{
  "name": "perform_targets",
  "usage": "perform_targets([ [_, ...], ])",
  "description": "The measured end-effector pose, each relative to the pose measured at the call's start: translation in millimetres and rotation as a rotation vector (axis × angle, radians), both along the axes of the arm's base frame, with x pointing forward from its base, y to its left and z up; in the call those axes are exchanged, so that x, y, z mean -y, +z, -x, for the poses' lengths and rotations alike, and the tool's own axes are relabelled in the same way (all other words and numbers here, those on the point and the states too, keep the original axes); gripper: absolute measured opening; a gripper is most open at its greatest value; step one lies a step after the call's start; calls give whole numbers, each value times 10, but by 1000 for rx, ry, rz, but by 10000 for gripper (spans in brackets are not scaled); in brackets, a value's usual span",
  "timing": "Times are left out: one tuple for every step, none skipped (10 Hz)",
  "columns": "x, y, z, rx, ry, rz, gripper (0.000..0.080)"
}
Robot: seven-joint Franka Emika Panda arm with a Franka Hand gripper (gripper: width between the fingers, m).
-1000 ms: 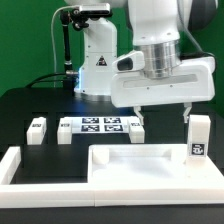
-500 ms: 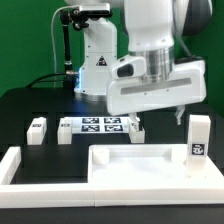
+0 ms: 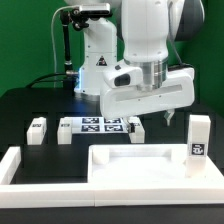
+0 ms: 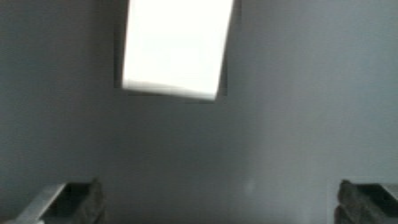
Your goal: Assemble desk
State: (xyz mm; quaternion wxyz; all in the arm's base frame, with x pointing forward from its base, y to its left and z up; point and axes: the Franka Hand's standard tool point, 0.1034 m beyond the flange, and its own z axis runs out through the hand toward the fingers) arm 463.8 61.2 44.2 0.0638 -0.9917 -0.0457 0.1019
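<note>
My fingers (image 4: 71, 200) hang wide open, empty, above a leg block (image 3: 137, 128) mid-way across the bench (image 3: 25, 105). The tabletop panel (image 3: 140, 165) lies along its camera-side edge. Tilted, I might knock the block over.

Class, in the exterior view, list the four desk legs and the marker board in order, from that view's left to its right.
In order: far-left leg → second leg → marker board → third leg → upright leg.
</note>
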Motion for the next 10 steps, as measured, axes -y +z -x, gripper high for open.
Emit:
perform_targets([
  [69, 34, 21, -136, -24, -3, 649],
  [105, 35, 0, -228, -32, -4, 649],
  [94, 30, 13, -319, -36, -11, 649],
  [82, 8, -20, -343, -31, -14, 649],
  [66, 20, 51, -421, -23, -22, 649],
  [55, 7, 54, -488, -16, -29, 649],
  [71, -35, 119, -562, -19, -10, 649],
  [105, -146, 200, -652, -22, 14, 649],
  [147, -233, 187, -657, -29, 17, 649],
  [135, -193, 162, -648, -28, 16, 649],
])
